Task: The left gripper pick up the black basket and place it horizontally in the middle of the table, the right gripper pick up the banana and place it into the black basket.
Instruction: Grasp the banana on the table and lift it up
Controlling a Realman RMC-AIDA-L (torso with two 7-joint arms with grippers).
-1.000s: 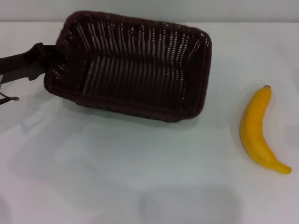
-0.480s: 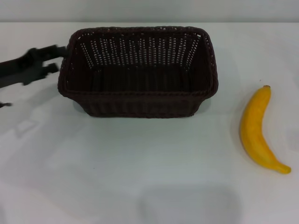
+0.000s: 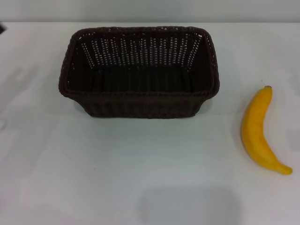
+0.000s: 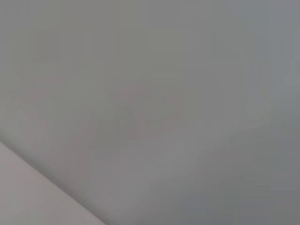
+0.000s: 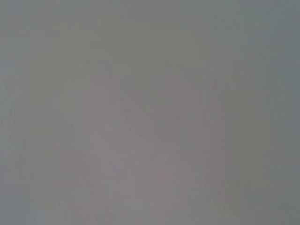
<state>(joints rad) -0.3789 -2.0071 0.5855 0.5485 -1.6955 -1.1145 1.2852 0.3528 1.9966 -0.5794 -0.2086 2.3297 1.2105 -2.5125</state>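
The black basket (image 3: 139, 71) is sitting upright on the white desk (image 3: 117, 164), its long side running across the middle, with the first half of the job apparently done. The banana (image 3: 260, 131) is lying well apart to the basket's right, its long axis pointing roughly away from the robot, stem end nearest, on the right arm's side. Neither gripper is showing, so whether each is open or closed cannot be told.

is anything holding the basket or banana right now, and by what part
Nothing is held. The black basket stands free on the table, the banana lies apart, and no gripper is in view.
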